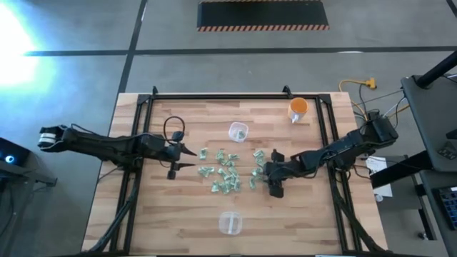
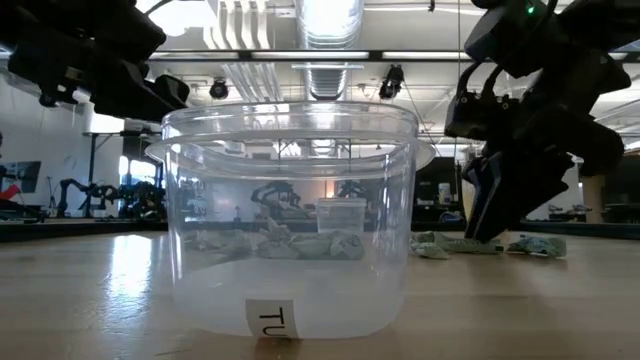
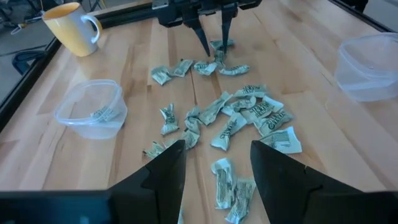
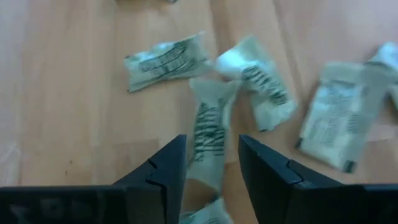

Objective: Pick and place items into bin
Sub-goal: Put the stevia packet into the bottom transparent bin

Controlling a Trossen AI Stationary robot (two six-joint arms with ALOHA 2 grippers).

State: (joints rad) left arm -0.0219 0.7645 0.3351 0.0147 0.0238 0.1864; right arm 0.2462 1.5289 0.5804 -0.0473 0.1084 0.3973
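Wrapped pieces (image 1: 225, 175) litter mid-bench, and the right hand (image 4: 211, 163), fingers parted astride one, may pinch neighbours too since they overlap, while the left hand (image 3: 217, 163) waits wide.

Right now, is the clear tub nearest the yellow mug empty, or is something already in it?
Not empty. The clear tub beside the yellow mug holds one wrapped piece, visible through its wall in the left wrist view.
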